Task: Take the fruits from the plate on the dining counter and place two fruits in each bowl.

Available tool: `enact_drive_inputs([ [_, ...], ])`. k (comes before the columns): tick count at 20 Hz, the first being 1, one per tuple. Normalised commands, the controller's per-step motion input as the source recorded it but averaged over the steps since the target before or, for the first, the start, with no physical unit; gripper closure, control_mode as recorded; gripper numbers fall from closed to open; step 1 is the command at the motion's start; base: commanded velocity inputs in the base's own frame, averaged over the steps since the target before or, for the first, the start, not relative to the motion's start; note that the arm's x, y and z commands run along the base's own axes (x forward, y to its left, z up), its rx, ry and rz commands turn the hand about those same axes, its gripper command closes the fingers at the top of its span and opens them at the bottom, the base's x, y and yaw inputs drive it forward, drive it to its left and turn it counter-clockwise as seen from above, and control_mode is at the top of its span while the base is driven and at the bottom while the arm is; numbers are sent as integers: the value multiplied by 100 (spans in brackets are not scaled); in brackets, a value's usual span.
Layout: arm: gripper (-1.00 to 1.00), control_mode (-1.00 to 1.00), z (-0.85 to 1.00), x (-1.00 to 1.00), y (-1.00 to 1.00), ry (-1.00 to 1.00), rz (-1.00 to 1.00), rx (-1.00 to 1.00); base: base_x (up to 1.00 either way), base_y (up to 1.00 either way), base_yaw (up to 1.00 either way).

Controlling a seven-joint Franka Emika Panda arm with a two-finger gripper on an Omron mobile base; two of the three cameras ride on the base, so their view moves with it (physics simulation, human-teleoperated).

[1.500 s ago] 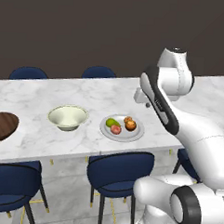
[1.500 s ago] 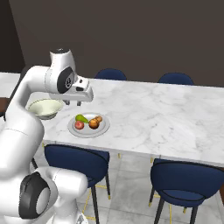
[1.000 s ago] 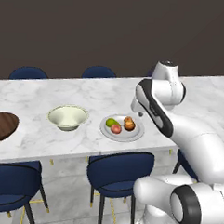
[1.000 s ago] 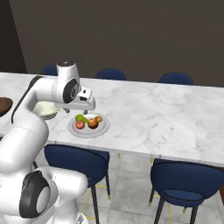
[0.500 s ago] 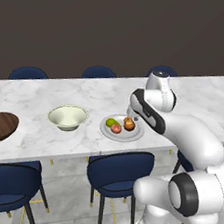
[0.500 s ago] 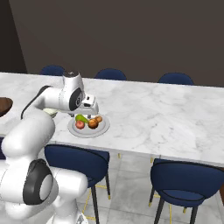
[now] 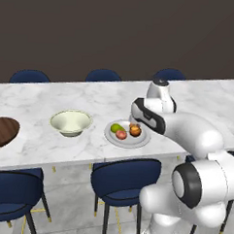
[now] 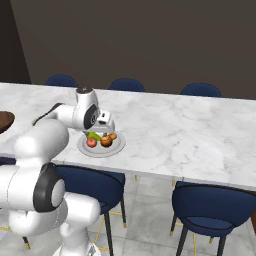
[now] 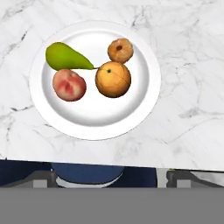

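Hand view looks straight down on the light-grey plate [image 9: 144,103], where all four fruits lie apart from the rim: a green pear [image 9: 64,57], a red-pink peach [image 9: 68,85] just below it, a round orange [image 9: 113,79] at the pear's stem end, and a smaller tan fruit [image 9: 120,50] beside the orange. Left base view adds what this close look leaves out: the cream bowl [image 7: 70,122] standing near the plate [image 7: 110,136] on the marble tabletop [image 7: 90,98], and the dark wooden bowl [image 7: 1,131], cut off by the picture's edge, well apart from it. In the right base view the hand [image 8: 103,123] hangs over the plate [image 8: 118,147]. The fingers are too small there to judge, so whether they stand apart I cannot tell. Blue chairs [image 7: 124,178] line the tabletop's near side.
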Motion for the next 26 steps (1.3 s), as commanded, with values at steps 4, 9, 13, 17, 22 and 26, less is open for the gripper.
enact_drive_inputs([
  [4,-100,-100,-25,43,0,0,0,0,0,0,0],
  [9,-100,-100,-31,34,0,0,0,0,0,0,0],
  [13,-100,-100,-21,13,0,4,0,0,0,0,0],
  [17,-100,-100,-21,13,0,2,0,0,0,0,0],
  [22,-100,-100,-19,23,5,1,0,0,0,0,0],
  [26,-100,-100,-19,19,3,0,0,0,0,0,0],
])
